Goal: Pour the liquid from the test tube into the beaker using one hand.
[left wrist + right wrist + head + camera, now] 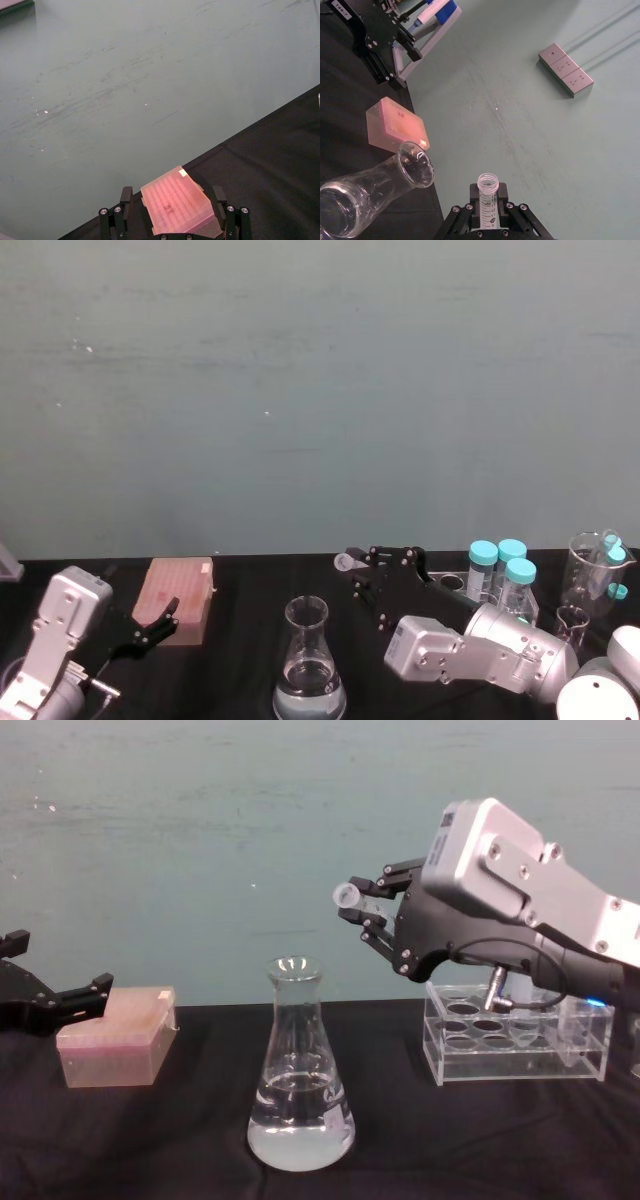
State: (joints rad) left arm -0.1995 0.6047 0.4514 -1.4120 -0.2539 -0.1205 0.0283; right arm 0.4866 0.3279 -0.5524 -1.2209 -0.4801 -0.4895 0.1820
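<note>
Right gripper point(365, 910) is up in the air, right of the beaker point(298, 1070) and above its mouth, fingers clamped on the test tube point(350, 896), which lies tipped almost level with its open rim pointing left toward the flask neck. The beaker stands upright at the centre of the black table point(200, 1160), clear liquid point(300, 1125) pooled in its wide base, with the acrylic rack point(500, 1040) off to its right. Over on the left, the left gripper point(160, 622) hangs low with fingers spread apart, just beside the pink box point(115, 1045).
</note>
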